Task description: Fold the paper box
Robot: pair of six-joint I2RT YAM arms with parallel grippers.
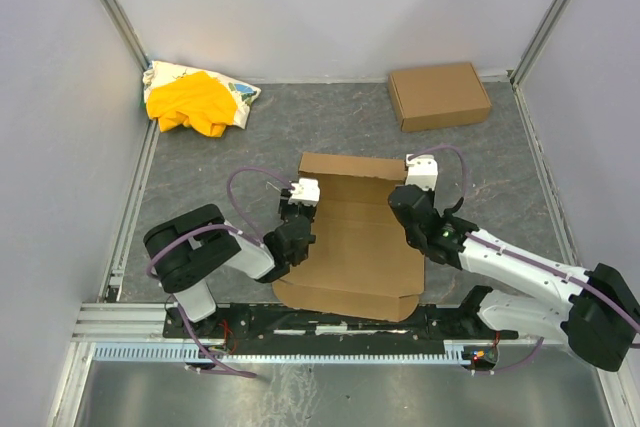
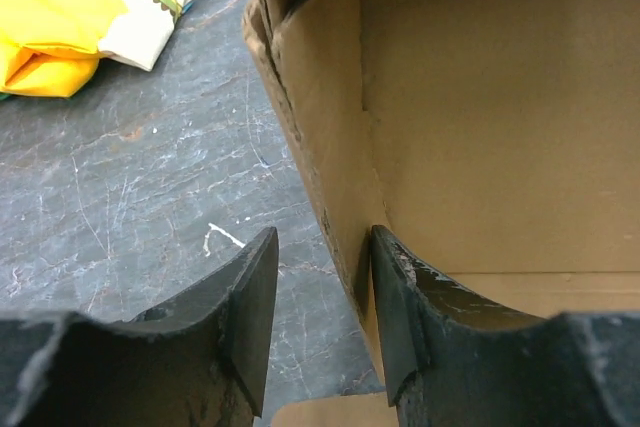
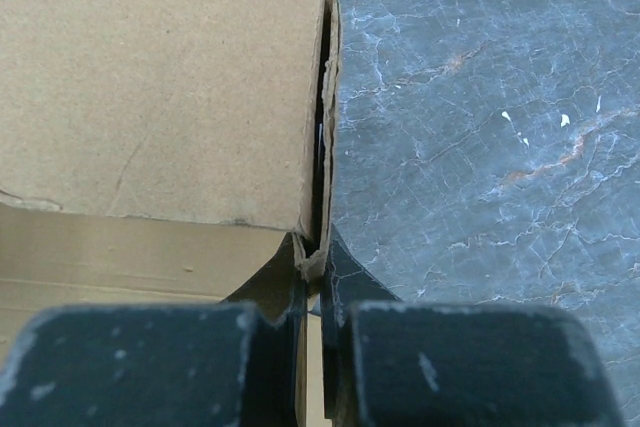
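Paper box (image 1: 350,247) mid-frame in the top view, between the two grippers.
Left gripper (image 2: 324,239) parted partway, astride the upright left wall; right gripper (image 3: 315,282) pinched tight on the right wall's edge.

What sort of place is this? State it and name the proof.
Probably a robot lab work cell: plain white panel walls on aluminium frame posts, a grey marbled table mat, and a left arm and right arm bolted to a rail.
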